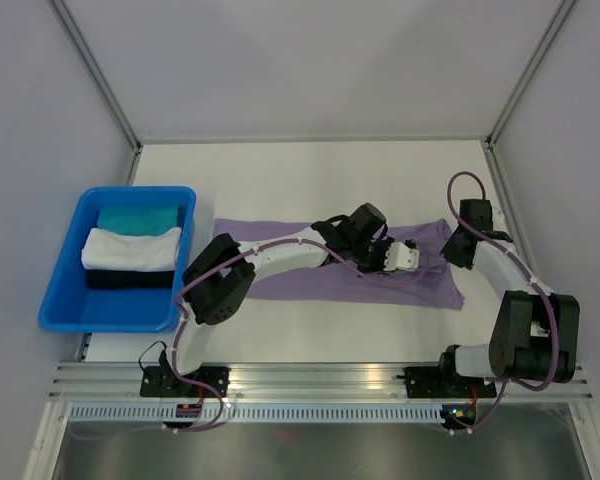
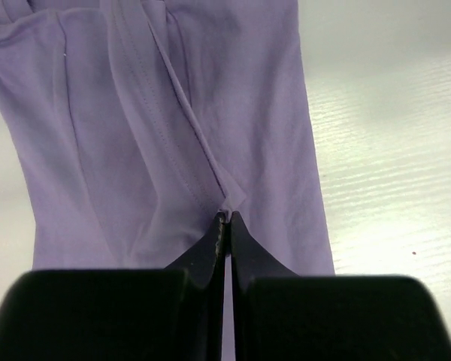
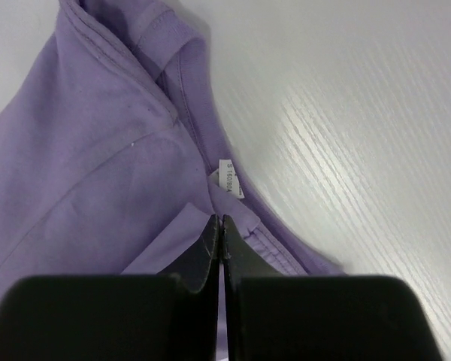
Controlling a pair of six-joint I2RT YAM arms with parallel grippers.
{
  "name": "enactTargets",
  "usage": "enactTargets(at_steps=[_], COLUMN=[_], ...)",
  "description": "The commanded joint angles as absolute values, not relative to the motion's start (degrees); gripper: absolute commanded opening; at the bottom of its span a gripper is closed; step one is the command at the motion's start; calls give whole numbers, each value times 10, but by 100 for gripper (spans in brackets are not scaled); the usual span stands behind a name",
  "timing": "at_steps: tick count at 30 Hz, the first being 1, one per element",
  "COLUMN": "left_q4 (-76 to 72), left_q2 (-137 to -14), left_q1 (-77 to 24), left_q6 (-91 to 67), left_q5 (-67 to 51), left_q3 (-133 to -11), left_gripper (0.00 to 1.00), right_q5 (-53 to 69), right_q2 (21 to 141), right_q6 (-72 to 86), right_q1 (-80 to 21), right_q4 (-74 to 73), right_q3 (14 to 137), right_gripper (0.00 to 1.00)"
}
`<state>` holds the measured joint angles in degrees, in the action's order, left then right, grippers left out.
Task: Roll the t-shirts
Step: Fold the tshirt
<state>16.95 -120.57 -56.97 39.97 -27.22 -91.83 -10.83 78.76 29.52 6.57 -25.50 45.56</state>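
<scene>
Now left claw (image 2: 224, 219) pinched shut on fold of lavender t-shirt (image 2: 98, 150); right claw (image 3: 221, 222) closed on its edge beside neck label (image 3: 229, 179).

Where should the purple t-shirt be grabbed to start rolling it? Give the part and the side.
Take the t-shirt at its collar end, the short edge on the robot's right, from above. It lies flat as a long narrow strip, so a short end starts a tight roll. The left gripper and right gripper are both pinched shut on fabric there.
</scene>
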Motion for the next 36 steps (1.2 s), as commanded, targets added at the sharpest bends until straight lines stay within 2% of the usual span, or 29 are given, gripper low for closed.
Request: enactTargets(at_steps=[1,7,10,13,14,16,17,18,19,23,27,29,36], left_q4=[193,198,201,214,218,243,254,265,290,333,348,349,341], left_q2=[-1169,-1176,-1179,-1189,-1192,-1201,-1204,-1205,-1202,-1168,-1120,-1104,-1145], left_q1=[-563,-558,-558,-558,-558,-557,-557,-557,-557,-554,-519,-481,-350], left_q6=[417,417,430,446,450,463,468,476,480,484,443,418,302], left_q5=[-303,-320,-336,-344,-344,-355,-358,-365,-373,-384,-383,-364,-196], left_q3=[-890,-863,-860,-869,-871,-885,-889,-896,-905,-918,-916,-908,-900], left_gripper=[2,2,2,4,13,25,40,45,49,50,50,49,47], right_q5=[-114,-108,-105,-109,-117,-127,-137,-140,-142,-128,-71,-49,-39], right_q2=[773,765,767,768,761,745,738,732,721,709,765,815,944], right_q6=[289,304,314,318,318,314,311,307,302,291,290,292,284], right_q1=[61,59,58,58,58,58,58,59,59,58,57,57,57], right_q4=[-275,-263,-251,-249,-258,-278,-285,-290,-300,-280,-230,-203,-155], right_q3=[434,394,377,382,388,410,417,426,444,476,503,519,568], right_gripper=[0,0,6,18,29,32,33,34,33,29,13,7,4])
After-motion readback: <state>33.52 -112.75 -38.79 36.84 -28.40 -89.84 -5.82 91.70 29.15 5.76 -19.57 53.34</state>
